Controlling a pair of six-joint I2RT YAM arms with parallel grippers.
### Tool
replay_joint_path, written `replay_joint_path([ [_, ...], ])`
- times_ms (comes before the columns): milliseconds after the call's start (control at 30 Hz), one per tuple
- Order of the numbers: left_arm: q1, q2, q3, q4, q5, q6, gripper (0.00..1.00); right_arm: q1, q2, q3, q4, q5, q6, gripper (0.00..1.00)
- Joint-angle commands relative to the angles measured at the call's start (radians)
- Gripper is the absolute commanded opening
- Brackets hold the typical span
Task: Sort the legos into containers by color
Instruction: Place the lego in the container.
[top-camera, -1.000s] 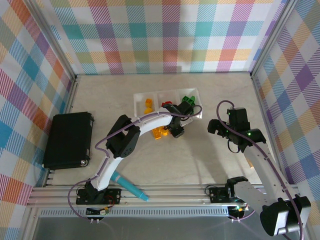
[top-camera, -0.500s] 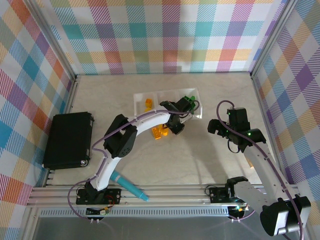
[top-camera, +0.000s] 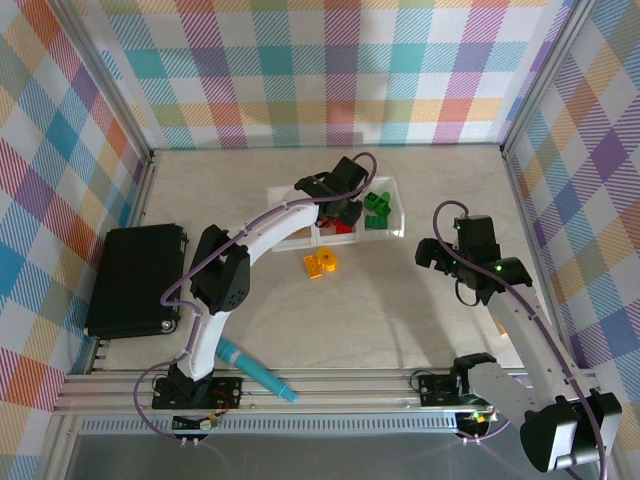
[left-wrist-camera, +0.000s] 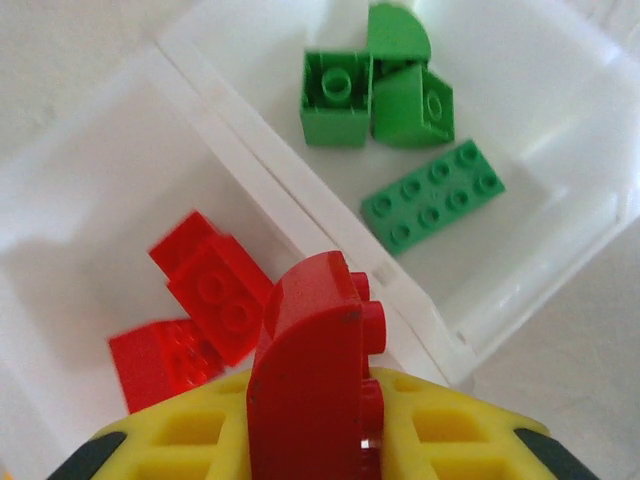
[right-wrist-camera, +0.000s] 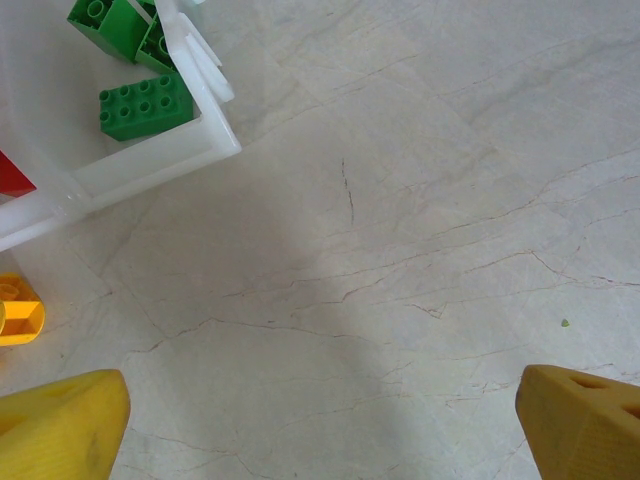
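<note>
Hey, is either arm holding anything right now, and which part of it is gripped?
The left fingers pinch a red curved brick by its end nearest the wrist camera. The right fingers are open and hold nothing.

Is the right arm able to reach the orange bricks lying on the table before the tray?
Probably yes. The right hand is open, and bare table lies between it and the orange bricks. The left hand holds a red brick over the tray, off that path.
</note>
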Motion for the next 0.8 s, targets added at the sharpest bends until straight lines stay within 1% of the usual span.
replay_joint_path([
  [0,0.011,0.034,0.11,0.033,-0.063,0.082,0.27,-0.008,-0.008,0.0,0.005,0.002,0.015,0.99],
  [100,0.019,0.089,0.193,0.0,-0.097,0.135,0.27,-0.008,-0.012,0.001,-0.002,0.011,0.009,0.99],
  [233,0.049,0.132,0.238,-0.015,-0.088,0.151,0.28,-0.008,-0.016,0.002,-0.003,0.019,0.002,0.99],
  [500,0.112,0.158,0.226,-0.007,-0.066,0.112,0.28,-0.008,0.009,0.006,0.005,0.016,0.003,0.99],
  [600,0.127,0.165,0.218,0.005,-0.066,0.108,0.28,-0.008,0.019,0.009,0.009,0.014,0.005,0.99],
  [767,0.141,0.181,0.208,0.023,-0.027,0.093,0.3,-0.008,0.027,0.012,0.012,0.011,0.008,0.99],
])
